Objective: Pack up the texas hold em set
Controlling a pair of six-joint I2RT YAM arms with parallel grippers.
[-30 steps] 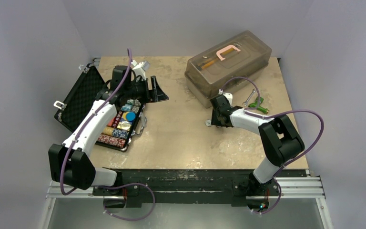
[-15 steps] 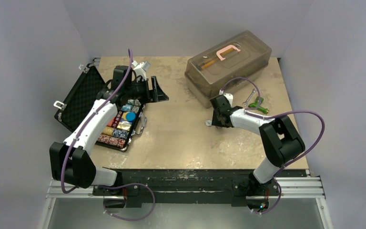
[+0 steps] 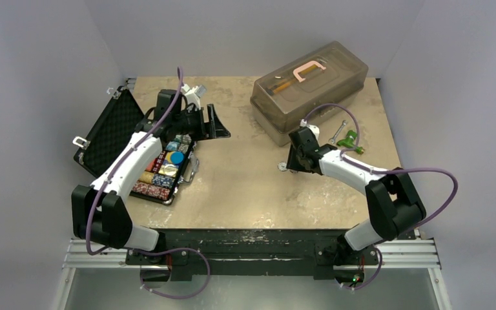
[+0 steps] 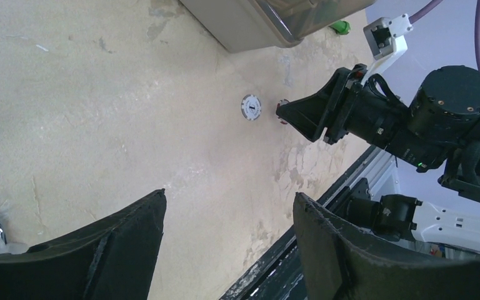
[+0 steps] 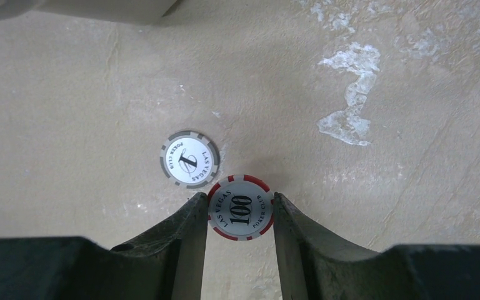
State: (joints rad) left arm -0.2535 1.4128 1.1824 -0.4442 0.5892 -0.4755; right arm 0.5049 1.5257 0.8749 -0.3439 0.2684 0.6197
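The black briefcase [image 3: 111, 132] of the texas hold em set lies open at the left, with rows of coloured chips [image 3: 158, 175] and a blue disc [image 3: 177, 157] inside. My left gripper [image 3: 214, 124] hovers open and empty just beyond the case's far right corner; its fingers [image 4: 131, 244] frame bare table. At mid-table my right gripper [image 5: 240, 201] is shut on a red-and-white "100" chip [image 5: 240, 207], held by its edges. A grey-and-white chip [image 5: 189, 159] lies flat on the table, close to the red one. That grey chip [image 3: 283, 168] also shows from above.
A large translucent grey tub [image 3: 336, 77] with a pink clamp [image 3: 309, 70] on its lid stands at the back right. A green-handled tool [image 3: 349, 143] and a wrench [image 3: 337, 131] lie beside it. The black rail [image 3: 252, 242] runs along the near edge.
The right jaws have narrowed onto the red chip, and the right arm's elbow has swung out to the right. The left arm has shifted slightly.
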